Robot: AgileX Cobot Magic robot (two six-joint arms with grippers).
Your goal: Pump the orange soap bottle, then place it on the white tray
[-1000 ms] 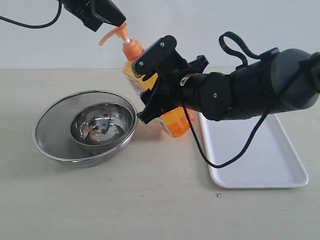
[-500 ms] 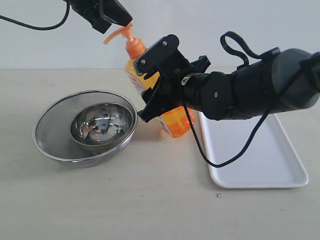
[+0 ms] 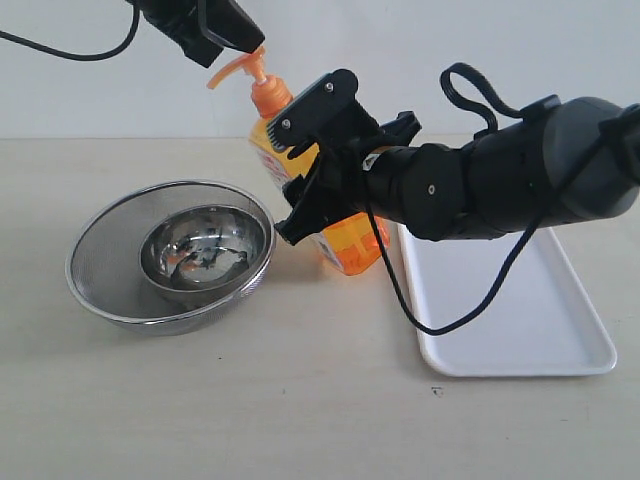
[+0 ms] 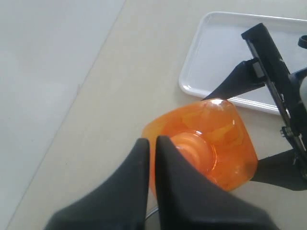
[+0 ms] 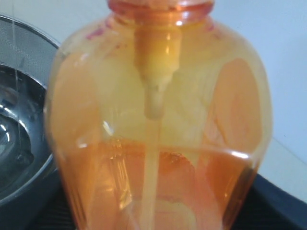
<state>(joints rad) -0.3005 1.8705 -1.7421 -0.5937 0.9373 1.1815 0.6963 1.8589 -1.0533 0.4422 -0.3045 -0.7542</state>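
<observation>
Orange soap bottle [image 3: 350, 245] gripped by right gripper [image 3: 282, 182]; left gripper [image 3: 240, 38], jaws nearly together, at pump head [image 3: 235, 68], upper left. Pumping step, I judge; next, press straight down.

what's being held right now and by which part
The right gripper holds the orange soap bottle by its body, a jaw on each side. The left gripper, shut at the pump head, grips nothing.

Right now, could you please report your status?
Left jaws shut at pump head. Right jaws clamp tall translucent orange soap bottle, tilted, off flat white tray. Nothing between.
</observation>
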